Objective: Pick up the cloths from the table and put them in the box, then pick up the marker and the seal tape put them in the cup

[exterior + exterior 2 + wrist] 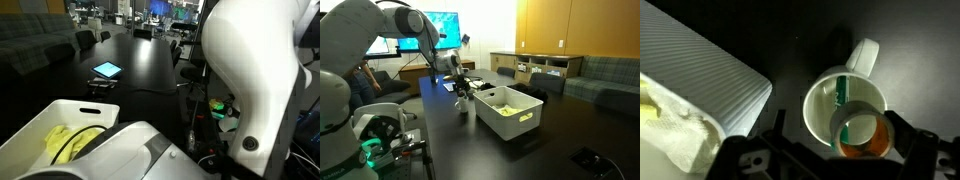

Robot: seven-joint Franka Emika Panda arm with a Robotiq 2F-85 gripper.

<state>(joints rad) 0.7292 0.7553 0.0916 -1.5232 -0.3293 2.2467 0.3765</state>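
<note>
In the wrist view, the tool [832, 135] reaches in from the bottom edge with its jaws spread wide and the seal tape still between them. Directly under it stands the white cup [815, 95], lower right of centre. The green marker [842, 90] leans inside it, and the seal tape [861, 135] is above it, overlapping the rim. At left is the ribbed wall of the box [710, 75], with the cloths [675, 135] bunched inside.

Everything but the tape appears to be in place, so the task looks about done. Once the tape is in the cup, the next move is probably a straight lift clear of the cup's rim and handle, without nudging it across the dark counter [790, 40].

The bottom of the wrist frame cuts off the tool's body, and the box runs off the left side. In an exterior view the yellow cloth [68, 140] shows at lower left, but the arm's white shell hides the cup. In an exterior view the tool [463, 92] sits left of centre, and the cup below it is plainly visible.
</note>
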